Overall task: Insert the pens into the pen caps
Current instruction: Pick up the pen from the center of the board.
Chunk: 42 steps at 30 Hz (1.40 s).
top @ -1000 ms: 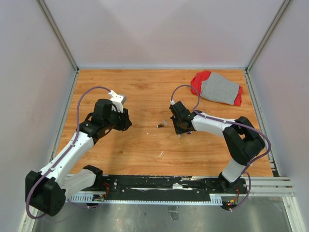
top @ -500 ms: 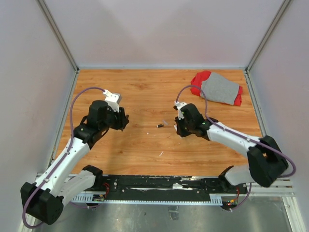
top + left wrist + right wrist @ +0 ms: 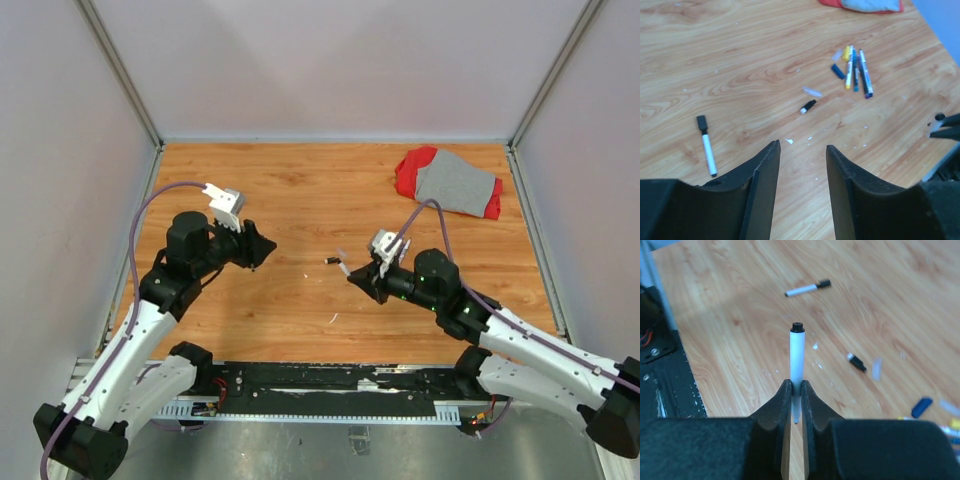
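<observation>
Both arms have shifted since a second ago: the right arm has swung its elbow out toward the near right corner, carrying its claw nearer the front edge, and the left arm has stretched taller with its wrist lifted. At this moment the right claw point(image 3: 796, 385) is clamped on a pen point(image 3: 797, 352), a white barrel that sticks straight out from between the 2 jaws with a small dark end at its far tip, held above the table point(image 3: 300, 190). Jaws of the left claw point(image 3: 801, 147) stand apart with nothing between them, hanging over bare wood. Below it, a black cap point(image 3: 808, 106) with a white end lies alone near mid-table, and a pale translucent scrap point(image 3: 812, 92) sits just beside it. Off to one side lies a loose pen point(image 3: 706, 147), white-barrelled with a black end. Farther back, a bundle of pens point(image 3: 858, 70) lies side by side, touching, with yellow, teal and dark markings, and a blue cap point(image 3: 838, 71) rests just beside them. At the far right corner lies a red and grey cloth point(image 3: 450, 183).
</observation>
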### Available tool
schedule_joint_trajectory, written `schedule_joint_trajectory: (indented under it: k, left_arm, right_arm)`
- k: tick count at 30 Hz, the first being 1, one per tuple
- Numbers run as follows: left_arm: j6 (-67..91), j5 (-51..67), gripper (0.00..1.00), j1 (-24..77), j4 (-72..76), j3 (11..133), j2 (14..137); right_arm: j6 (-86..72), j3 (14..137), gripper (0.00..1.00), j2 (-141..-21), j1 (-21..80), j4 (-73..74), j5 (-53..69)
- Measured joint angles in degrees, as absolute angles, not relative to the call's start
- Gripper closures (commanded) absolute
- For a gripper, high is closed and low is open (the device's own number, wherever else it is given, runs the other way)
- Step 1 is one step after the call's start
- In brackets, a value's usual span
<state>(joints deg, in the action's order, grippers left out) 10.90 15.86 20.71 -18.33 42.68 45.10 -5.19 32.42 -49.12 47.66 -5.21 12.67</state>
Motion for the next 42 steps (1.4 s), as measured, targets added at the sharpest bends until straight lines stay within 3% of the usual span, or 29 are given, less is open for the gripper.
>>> schedule_joint_trajectory:
  k: [7,20,28,42]
  left_arm:
    - [12.7,23.2,0.51,21.1,-16.9,42.7,44.5]
    - [13.8,24.1,0.51,32.4,-18.3,42.7,45.5]
    - [14.0,21.4,0.51,40.0,-23.0,44.1,52.8]
    - [14.3,16.3,0.5,46.9,-23.5,47.4,59.2]
  right_arm:
    - [10.4,29.6,0.99,-45.0,60.8,-11.2,7.6]
    - [45.3,30.2,0.99,-56.7,77.6,-9.6,-4.8]
    - [60.0,30.2,0.99,-58.4,79.2,-9.1,-12.6]
    - [65.8,30.2,1.0,-57.8,79.2,-9.2,-15.7]
